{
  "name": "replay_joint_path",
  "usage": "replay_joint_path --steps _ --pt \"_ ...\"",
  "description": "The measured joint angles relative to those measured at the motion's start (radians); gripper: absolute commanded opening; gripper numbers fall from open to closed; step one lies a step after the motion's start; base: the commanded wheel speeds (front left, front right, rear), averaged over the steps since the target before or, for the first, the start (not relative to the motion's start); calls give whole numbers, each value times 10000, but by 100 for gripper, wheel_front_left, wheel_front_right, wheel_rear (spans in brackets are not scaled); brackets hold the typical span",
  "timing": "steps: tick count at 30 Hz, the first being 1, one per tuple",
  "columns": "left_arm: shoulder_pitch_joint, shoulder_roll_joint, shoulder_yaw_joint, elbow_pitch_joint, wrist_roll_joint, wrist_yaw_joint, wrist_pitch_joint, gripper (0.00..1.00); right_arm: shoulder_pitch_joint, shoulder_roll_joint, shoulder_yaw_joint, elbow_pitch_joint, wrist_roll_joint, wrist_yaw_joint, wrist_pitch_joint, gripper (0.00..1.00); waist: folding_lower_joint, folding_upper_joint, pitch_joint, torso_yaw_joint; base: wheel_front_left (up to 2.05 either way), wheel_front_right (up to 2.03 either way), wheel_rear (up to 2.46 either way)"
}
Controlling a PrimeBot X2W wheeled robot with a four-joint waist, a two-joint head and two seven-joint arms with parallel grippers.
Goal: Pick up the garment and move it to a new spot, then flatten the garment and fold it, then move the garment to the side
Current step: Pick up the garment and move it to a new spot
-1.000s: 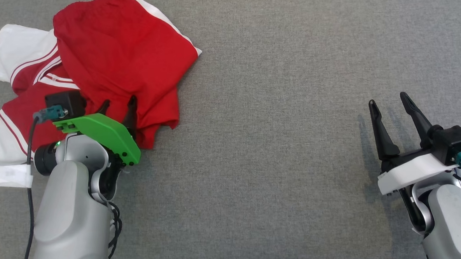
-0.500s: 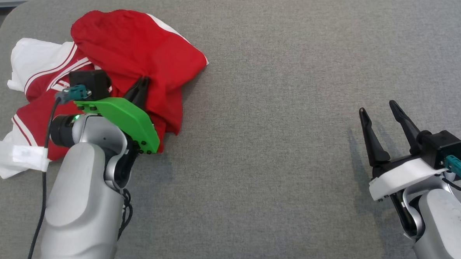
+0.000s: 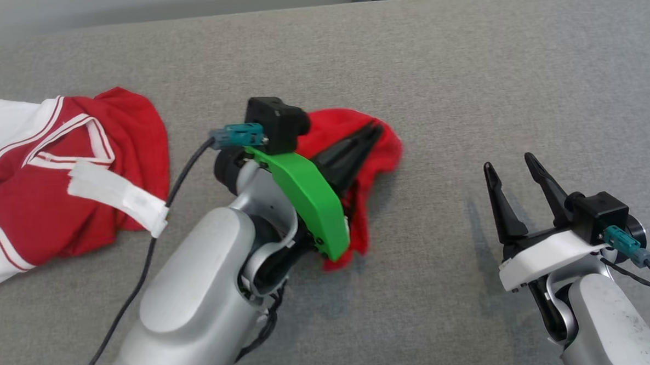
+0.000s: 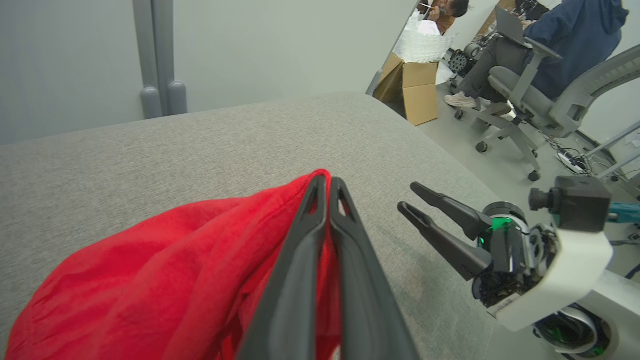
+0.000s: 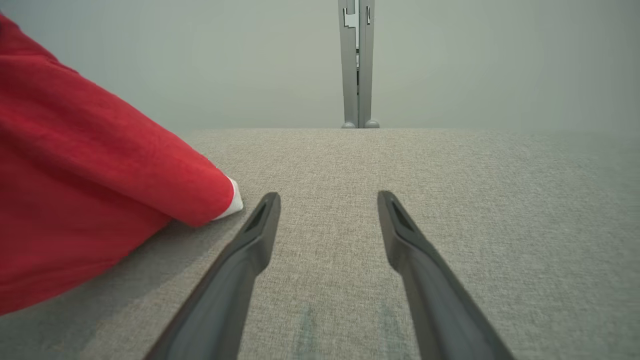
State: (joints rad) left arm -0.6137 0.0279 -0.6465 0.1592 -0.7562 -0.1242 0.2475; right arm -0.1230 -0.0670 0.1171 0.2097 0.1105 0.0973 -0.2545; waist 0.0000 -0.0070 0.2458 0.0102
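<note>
Left gripper (image 3: 376,127): fingers pressed together, pinching red fold (image 3: 389,147) of garment (image 3: 52,216). Fold wraps around fingertips. Fabric hangs below green wrist cover (image 3: 304,200) down to grey padded surface (image 3: 462,61). Another garment, red with white trim, lies on surface well to left of this gripper. Right gripper (image 3: 509,162): fingers spread wide, holding nothing. Garment edge near, to its left, not touching.

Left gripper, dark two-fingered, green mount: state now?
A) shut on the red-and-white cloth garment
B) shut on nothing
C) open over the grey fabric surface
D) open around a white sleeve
A: the left wrist view shows the left gripper with its fingers pressed together and the red-and-white cloth garment pinched between them.
</note>
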Motion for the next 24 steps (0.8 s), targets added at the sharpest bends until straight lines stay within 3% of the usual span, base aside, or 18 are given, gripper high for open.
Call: replay_joint_path --steps 6,14,19,24 --pt "-3 81 -1321 -1469 -1453 0 437 0 104 54 -67 15 109 -8 0 100 -1 0 -160 -726 0 0 0" --pt "-9 155 -1498 -1944 -2936 123 696 0 228 105 -48 127 219 -19 0 100 -1 0 -290 -1775 0 0 0" --pt "-15 309 -844 -614 -1720 901 1081 0 481 132 -33 234 228 -19 0 100 -1 0 -325 -2406 0 0 0" --pt "-270 1808 -539 700 -267 1530 1235 0 789 171 -357 257 316 -113 0 100 -1 0 -336 -2796 0 0 0"
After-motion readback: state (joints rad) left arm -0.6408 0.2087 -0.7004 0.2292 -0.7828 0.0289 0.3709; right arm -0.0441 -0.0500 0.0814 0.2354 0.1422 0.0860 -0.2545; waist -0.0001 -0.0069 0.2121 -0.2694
